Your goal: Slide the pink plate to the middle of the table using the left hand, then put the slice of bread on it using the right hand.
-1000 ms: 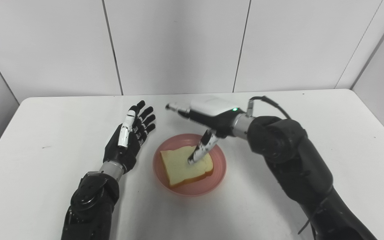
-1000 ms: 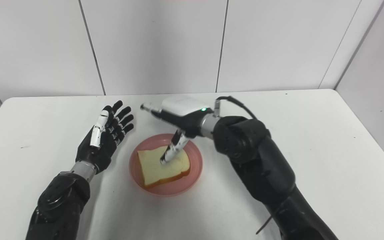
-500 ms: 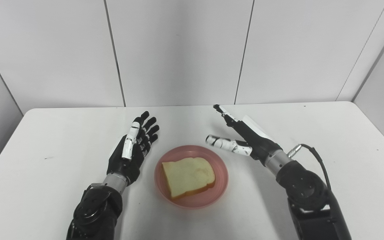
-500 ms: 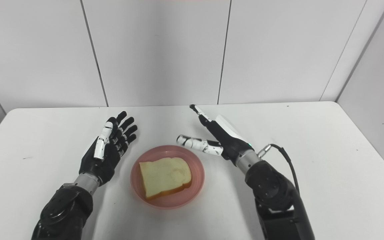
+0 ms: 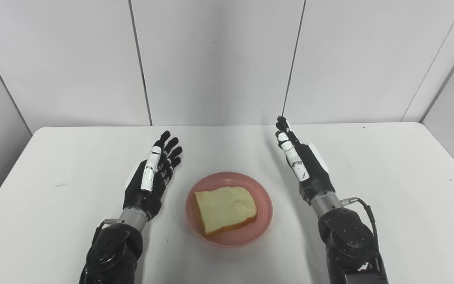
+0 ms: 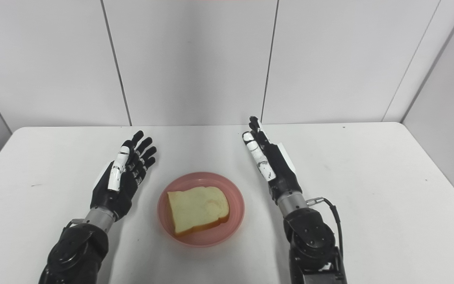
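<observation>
Pink plate point(image 5: 229, 209) sat near the middle of the white table point(image 5: 388, 185), toward the near edge, flat on the surface. Held one slice of bread point(image 5: 225, 209), lying flat inside the rim, pale crumb up, with a browner crust showing along the near side toward 5 o'clock. Filled most of the plate's well, leaving a bare pink band widest at 12 and 3 o'clock. Nothing else on the plate.

Left hand point(image 5: 150, 179) lay at 9 o'clock of the plate, just beside it and not touching. Fingers point(image 5: 172, 148) straight and a little spread, aimed toward 1 o'clock, palm turned inward toward the plate; held nothing. White thumb laid along the top edge of the hand.

Right hand point(image 5: 304, 165) stood at 3 o'clock of the plate, near but apart from the rim. Fingers extended and close together, aimed toward 11 o'clock, edge-on to the cameras; held nothing. A thin cable point(image 6: 331, 213) looped out at the wrist and ran down along the forearm. Whether either hand rested on the table or hung just over it could not be told.

Table plain white with rounded far corners, marked only by a small dark speck point(image 5: 58, 184) at the left, out past the left hand. Behind it, pale wall panels point(image 5: 215, 59) split by dark vertical seams, with angled side panels closing in at both ends.
</observation>
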Controlling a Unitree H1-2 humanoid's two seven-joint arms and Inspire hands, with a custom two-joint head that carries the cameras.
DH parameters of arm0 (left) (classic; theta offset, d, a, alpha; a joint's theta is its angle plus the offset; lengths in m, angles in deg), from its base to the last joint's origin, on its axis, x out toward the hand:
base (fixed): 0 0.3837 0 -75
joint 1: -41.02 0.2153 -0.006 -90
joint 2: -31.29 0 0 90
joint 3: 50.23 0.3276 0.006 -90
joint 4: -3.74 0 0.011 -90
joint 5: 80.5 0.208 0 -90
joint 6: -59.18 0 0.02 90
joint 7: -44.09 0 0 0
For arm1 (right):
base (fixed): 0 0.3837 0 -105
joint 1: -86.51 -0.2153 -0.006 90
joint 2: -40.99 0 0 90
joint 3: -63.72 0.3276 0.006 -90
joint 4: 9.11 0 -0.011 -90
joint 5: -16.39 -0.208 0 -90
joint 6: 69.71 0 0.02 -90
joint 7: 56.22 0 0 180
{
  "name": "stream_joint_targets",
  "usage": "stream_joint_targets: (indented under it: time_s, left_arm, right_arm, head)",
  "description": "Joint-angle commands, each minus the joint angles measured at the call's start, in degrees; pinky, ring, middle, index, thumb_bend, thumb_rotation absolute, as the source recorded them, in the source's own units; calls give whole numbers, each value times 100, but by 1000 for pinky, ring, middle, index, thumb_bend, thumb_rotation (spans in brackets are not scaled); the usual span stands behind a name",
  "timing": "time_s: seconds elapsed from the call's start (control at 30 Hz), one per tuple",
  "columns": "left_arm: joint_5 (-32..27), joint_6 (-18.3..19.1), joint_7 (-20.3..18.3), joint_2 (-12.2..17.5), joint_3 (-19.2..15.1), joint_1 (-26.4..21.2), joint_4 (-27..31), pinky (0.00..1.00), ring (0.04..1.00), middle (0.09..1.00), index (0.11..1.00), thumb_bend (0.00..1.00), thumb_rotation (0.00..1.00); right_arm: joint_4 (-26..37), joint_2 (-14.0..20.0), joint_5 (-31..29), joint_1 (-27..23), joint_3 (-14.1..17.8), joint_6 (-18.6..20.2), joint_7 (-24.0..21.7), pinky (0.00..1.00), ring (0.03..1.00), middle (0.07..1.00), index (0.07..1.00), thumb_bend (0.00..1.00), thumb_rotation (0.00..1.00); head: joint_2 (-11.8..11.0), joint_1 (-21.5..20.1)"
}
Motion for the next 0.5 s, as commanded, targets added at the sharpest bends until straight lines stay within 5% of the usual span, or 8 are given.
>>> stream_joint_targets:
  time_s: [0.0,0.47]
  left_arm:
    - [67,-348,25,4,29,-102,63,993,975,978,978,431,1000]
    - [204,-617,108,-51,55,-58,50,975,964,968,969,429,1000]
  right_arm:
    - [144,-108,-303,-111,60,95,137,1000,1000,1000,1000,723,1000]
    - [329,-135,-626,-14,-101,406,568,1000,1000,1000,1000,567,1000]
  head:
    - [-5,24]
    - [45,-13]
